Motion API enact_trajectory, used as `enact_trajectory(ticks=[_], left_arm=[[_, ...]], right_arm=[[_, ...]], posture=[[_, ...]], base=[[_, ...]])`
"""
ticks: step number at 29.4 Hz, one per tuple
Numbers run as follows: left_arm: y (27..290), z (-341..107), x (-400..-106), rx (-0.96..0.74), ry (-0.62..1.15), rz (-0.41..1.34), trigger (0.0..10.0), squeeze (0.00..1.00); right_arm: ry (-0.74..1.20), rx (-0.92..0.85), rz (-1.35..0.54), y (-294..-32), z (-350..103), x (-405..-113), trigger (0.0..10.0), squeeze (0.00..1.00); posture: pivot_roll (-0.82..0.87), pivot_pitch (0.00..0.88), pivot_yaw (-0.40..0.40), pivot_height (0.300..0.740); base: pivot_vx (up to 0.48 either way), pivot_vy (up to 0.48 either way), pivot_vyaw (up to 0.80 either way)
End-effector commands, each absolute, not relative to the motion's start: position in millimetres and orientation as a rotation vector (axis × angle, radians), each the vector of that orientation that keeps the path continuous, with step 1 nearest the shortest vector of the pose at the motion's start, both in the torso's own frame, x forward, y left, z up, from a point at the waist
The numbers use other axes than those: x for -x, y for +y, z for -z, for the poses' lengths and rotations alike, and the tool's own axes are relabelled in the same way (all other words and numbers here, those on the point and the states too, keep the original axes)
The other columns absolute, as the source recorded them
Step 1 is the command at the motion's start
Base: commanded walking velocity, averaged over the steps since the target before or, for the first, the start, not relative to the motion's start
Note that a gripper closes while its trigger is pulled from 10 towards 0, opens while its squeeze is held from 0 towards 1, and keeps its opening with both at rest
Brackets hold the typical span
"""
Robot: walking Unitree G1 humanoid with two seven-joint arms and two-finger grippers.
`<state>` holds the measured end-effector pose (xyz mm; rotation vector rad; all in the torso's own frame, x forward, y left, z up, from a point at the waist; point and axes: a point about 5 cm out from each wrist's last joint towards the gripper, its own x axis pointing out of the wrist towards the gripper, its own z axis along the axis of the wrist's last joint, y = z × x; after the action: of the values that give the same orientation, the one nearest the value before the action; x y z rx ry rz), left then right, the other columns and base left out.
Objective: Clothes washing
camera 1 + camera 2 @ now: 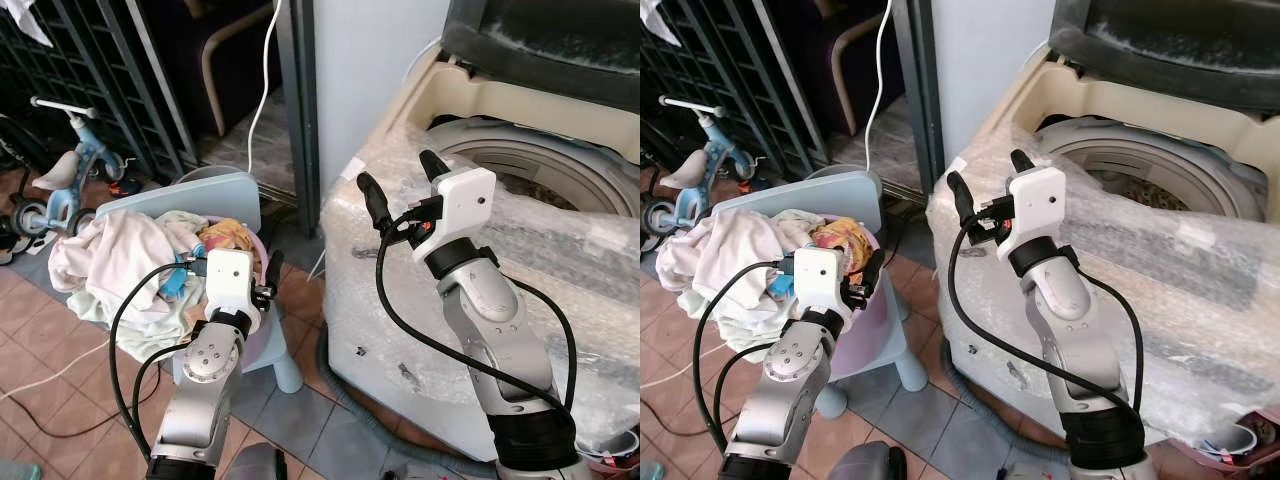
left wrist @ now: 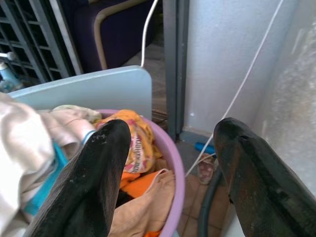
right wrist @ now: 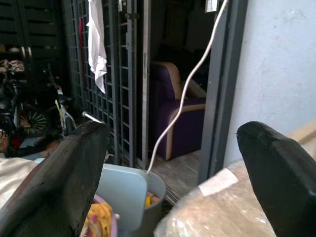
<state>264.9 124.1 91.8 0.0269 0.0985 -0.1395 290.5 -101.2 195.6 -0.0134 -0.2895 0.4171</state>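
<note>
Both pincers are spread wide, gripping nothing. Right gripper hangs over the front-left corner of the washing machine, which is wrapped in plastic with its lid up and drum open. Left gripper sits over the pink basin on a pale blue chair, clothes heaped inside. Kid's tricycle by the grille.

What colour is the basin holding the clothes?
The basin is pink-purple, clearest in the left wrist view.
</note>
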Motion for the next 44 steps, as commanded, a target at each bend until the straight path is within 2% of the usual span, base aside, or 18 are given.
enact_trajectory(ticks=[1,9,10,11,20,27,36,44], left_arm=[[123.5,-92.9,-264.9,-0.028,0.097,0.134,10.0,0.0],[123.0,-92.1,-265.2,-0.029,0.106,0.133,10.0,0.0],[123.3,-91.8,-265.3,-0.028,0.107,0.13,10.0,0.0],[124.0,-91.0,-265.5,-0.027,0.112,0.125,10.0,0.0],[125.3,-93.6,-266.7,-0.027,0.088,0.121,10.0,0.0],[127.4,-98.7,-263.5,-0.013,0.043,0.163,10.0,0.0],[140.0,-94.8,-259.7,-0.011,0.049,0.096,10.0,0.0],[140.8,-94.2,-259.6,-0.002,0.054,0.096,10.0,0.0]], right_arm=[[-0.293,0.018,-0.412,-104.6,-197.4,-291.2,10.0,1.0],[-0.289,0.017,-0.407,-105.5,-197.8,-292.0,10.0,1.0],[-0.288,0.015,-0.408,-105.3,-197.7,-292.0,10.0,0.91],[-0.285,0.014,-0.413,-104.9,-197.4,-291.9,10.0,0.0],[-0.283,0.01,-0.432,-103.4,-197.0,-290.1,10.0,0.0],[-0.251,0.022,-0.447,-103.3,-184.7,-284.0,10.0,0.0],[-0.075,0.026,-0.421,-117.7,-136.1,-268.4,10.0,0.0],[-0.029,0.027,-0.443,-114.5,-121.7,-261.5,10.0,0.0]], posture=[[-0.04,0.059,0.054,0.74],[-0.04,0.061,0.053,0.74],[-0.04,0.061,0.053,0.74],[-0.04,0.062,0.052,0.74],[-0.04,0.059,0.05,0.74],[-0.04,0.053,0.048,0.74],[-0.03,0.054,0.047,0.74],[-0.03,0.052,0.043,0.74]], base=[[0.0,0.48,0.79],[0.0,0.48,0.34],[0.0,0.48,0.0],[0.0,0.48,0.0],[0.0,0.48,0.0],[0.0,0.0,0.68],[0.306,0.0,0.0],[0.358,0.0,0.0]])
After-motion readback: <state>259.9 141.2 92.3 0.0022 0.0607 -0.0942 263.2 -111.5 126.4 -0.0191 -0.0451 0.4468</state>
